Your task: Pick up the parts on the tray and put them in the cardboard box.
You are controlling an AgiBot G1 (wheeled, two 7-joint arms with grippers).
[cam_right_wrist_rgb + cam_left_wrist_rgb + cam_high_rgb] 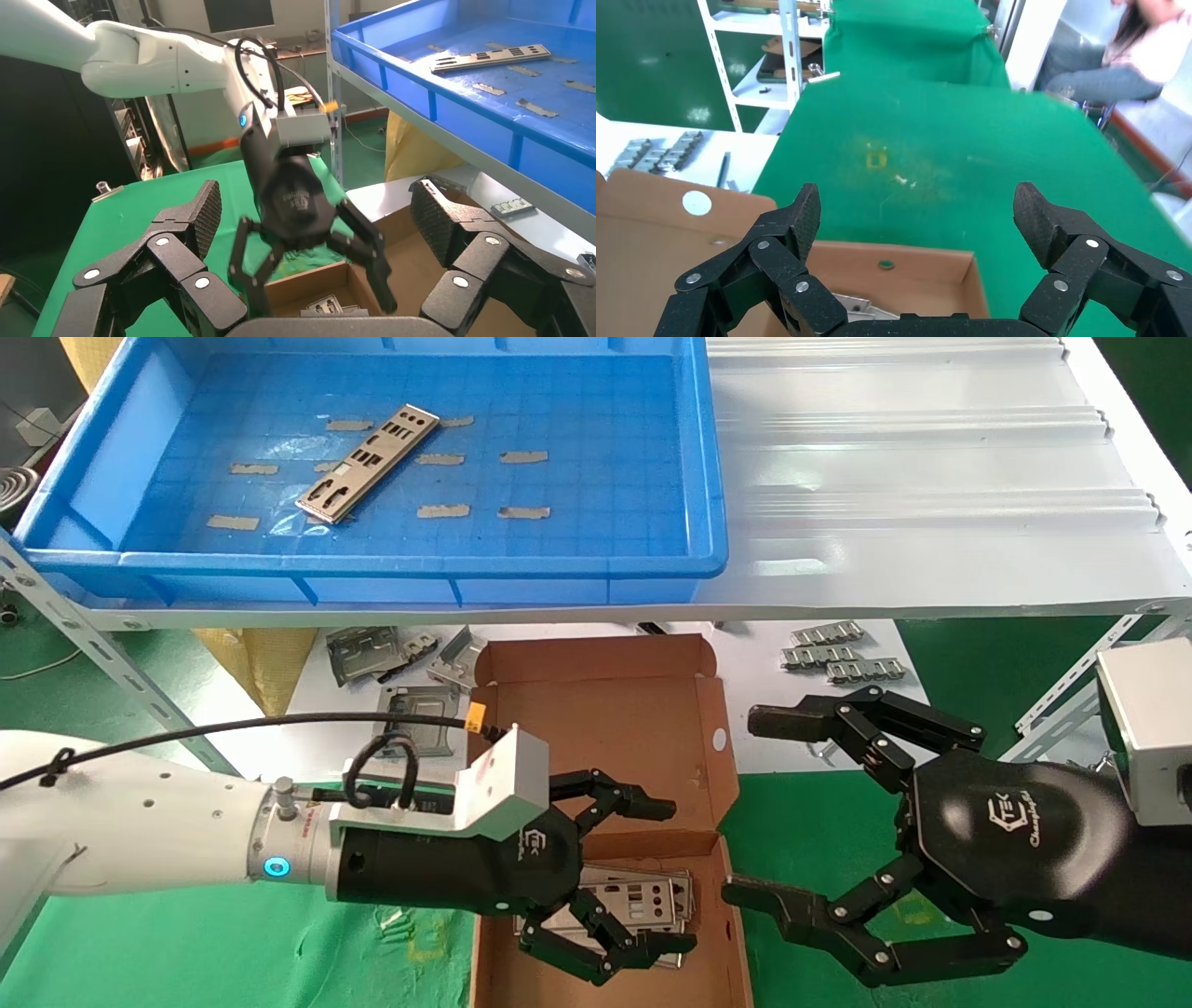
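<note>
A green mat covers the low bench, with a white ribbed shelf above it carrying the tray (708,477), a shallow bright-blue bin with a gridded floor and scraps of tan tape. One part (368,463) lies on that floor, a thin silver plate punched with round and oblong holes, its long axis running on a diagonal from the tray's near left toward its far middle. Below the tray's front rim sits the box (605,719), flat brown corrugated card with its lid folded back and a round hole in one flap; more silver parts (643,901) are stacked in its near end. The left gripper (643,877) hangs over that stack, black jointed fingers spread wide and holding nothing. The right gripper (754,812) hovers just beside the box on the side away from the tray's part, jaws also wide and empty. The next pick likely turns on this: the remaining part lies up and well away from the box, on the left arm's side, so the left gripper seems the nearer, and would probably need to close across the plate's narrow width. Grey stamped frames (372,654) and ribbed strips (843,658) lie on white sheet under the shelf.
</note>
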